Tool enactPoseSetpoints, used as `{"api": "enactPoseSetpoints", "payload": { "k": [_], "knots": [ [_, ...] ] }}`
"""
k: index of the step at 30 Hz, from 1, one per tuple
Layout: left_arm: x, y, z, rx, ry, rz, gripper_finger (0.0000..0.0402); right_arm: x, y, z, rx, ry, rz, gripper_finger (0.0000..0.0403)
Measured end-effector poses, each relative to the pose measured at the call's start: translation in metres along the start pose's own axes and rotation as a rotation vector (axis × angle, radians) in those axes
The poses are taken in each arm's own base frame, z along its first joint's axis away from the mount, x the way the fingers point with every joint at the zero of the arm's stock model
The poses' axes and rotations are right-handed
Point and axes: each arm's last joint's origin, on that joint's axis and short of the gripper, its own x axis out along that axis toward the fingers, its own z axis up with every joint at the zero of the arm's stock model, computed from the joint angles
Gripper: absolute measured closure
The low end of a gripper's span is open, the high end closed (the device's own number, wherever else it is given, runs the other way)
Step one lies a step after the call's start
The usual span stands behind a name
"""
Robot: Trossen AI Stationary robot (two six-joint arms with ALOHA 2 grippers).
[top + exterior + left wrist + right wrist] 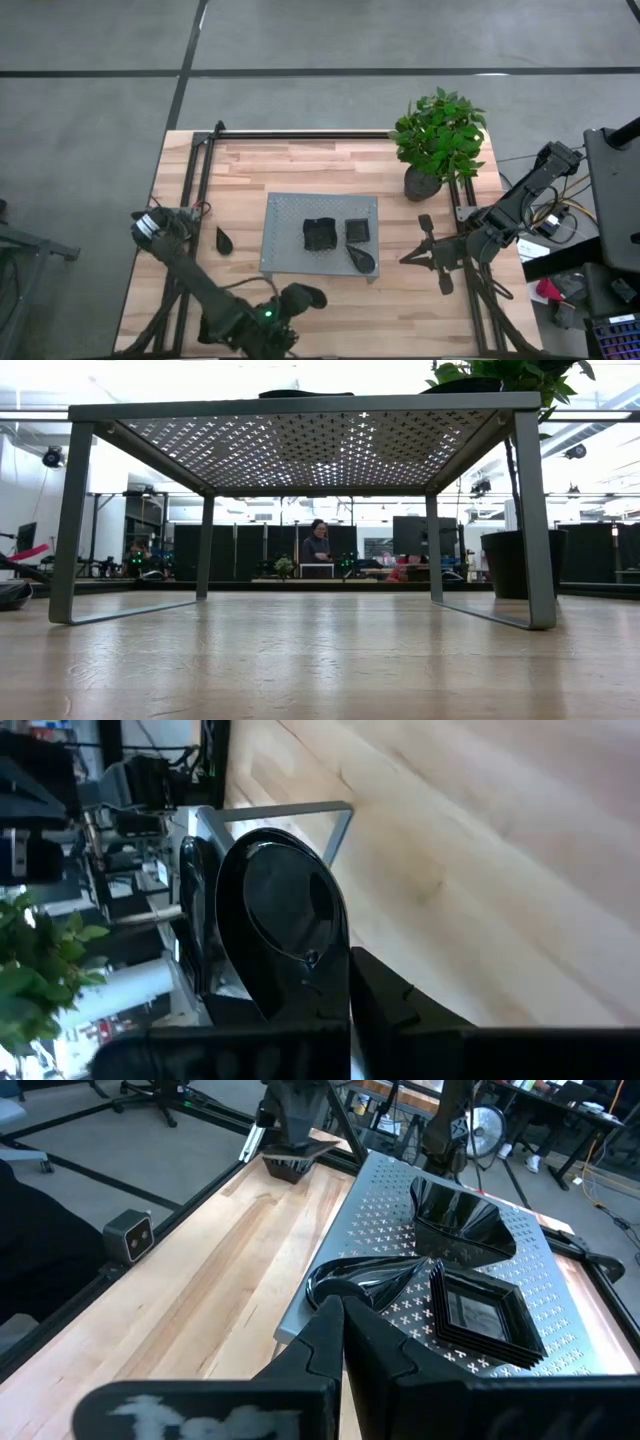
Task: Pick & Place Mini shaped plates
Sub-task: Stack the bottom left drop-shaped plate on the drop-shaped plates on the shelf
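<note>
Wooden table (330,310) bearing grey tray (285,215); glossy plates (320,235) looking slippery, brittle (gripping rims best); left gripper (345,1010) pinching teardrop plate (285,925), right gripper (340,1325) pressed together.

A robotics lab or workshop: a wooden table (330,300) stands in a metal frame on a grey concrete floor (300,40). Beyond it lie dark partitions (250,550), monitors, cables (560,215), ceiling strip lights and a person (317,546) at a workstation.
</note>
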Motion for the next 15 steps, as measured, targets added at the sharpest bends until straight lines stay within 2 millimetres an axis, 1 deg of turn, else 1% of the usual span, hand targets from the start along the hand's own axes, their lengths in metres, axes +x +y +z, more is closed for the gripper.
{"api": "enactPoseSetpoints", "payload": {
  "k": [4,9,12,15],
  "knots": [
    [0.012,0.014,-0.005,0.072,0.009,-0.027,0.0401,0.0,0.0,0.0,0.0,0.0,0.0,0.0394],
    [0.026,0.034,-0.01,0.087,-0.007,-0.066,0.0401,0.0,0.0,0.0,0.0,0.0,0.0,0.0394],
    [0.034,0.046,-0.011,0.105,-0.023,-0.034,0.0401,0.0,0.0,0.0,0.0,0.0,0.0,0.0394],
    [0.039,0.057,-0.011,0.173,-0.04,-0.005,0.0401,0.0,0.0,0.0,0.0,0.0,0.0,0.0394]
  ]
}}
